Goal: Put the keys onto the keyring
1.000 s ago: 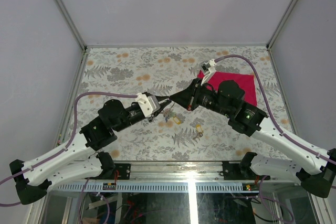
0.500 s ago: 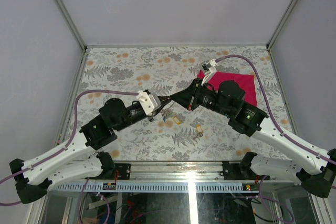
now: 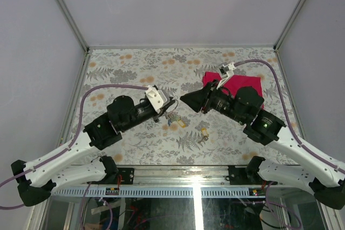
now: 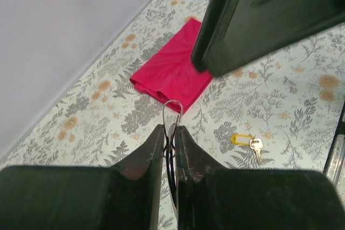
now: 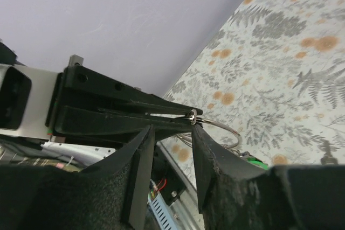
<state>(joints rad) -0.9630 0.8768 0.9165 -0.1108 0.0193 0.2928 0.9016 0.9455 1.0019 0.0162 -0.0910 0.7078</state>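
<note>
Left gripper [image 4: 170, 130]: jaws clamped on keyring [image 4: 172, 102]. Right gripper [image 5: 172, 130]: jaws apart, close by. Yellow-tagged keys [image 4: 242, 139]: loose on bench [image 4: 302, 106].

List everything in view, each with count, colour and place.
keyring: one, silver wire, pinched between the left hand's fingers, its loop sticking out past their tips.
yellow-tagged keys: two, silver with yellow tags, lying on the table apart from both hands.
key cluster: count unclear, blue heads, below the left hand's tip; whether they are on the ring cannot be told.
red cloth: one, red, flat on the table's far right, partly under the right arm.
table: one, pale floral print with orange blooms.
left hand: black, shut on the keyring.
right hand: black, open, facing the left hand's tip.
</note>
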